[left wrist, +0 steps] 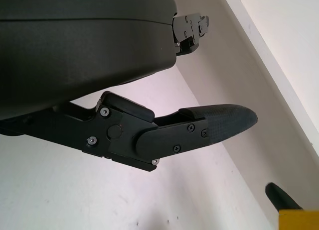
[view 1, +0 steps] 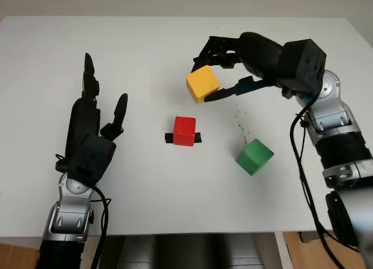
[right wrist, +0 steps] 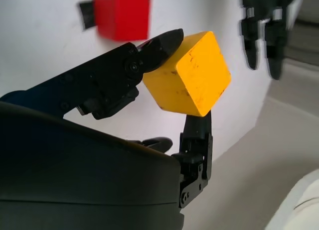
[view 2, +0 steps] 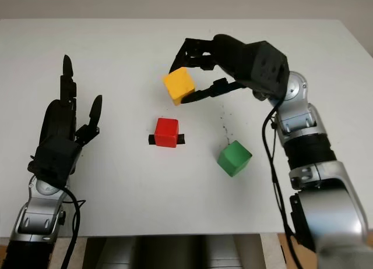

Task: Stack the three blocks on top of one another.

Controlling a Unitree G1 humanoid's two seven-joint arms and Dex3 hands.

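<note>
So the right hand [view 1: 217, 71] has the yellow block [view 1: 203, 84] pinched in its fingers [right wrist: 158, 43] and lifted clear of the white worktop [view 1: 145, 181] — it hangs tilted in the air, up and a bit to the right of the red block [view 1: 185, 131] as the head camera sees it. The red one sits flat near the middle of the worktop on a little strip of black tape [view 1: 198, 137], nothing on top of it. The green block [view 1: 254, 156] is off to the right of the red, well apart, turned at an angle.

The left hand [view 1: 93, 129] is open, holding nothing, out over the left side of the worktop and looking idle.

My read: this is the first stacking step, carrying yellow over to red. Nothing is stacked yet, so it's early going.

The next move looks like the fiddly part — the yellow block needs levelling out and squaring over the red one's top face before it comes down, since a tilted block let go off-centre would probably slide off. After that, green goes on top of the pair.
</note>
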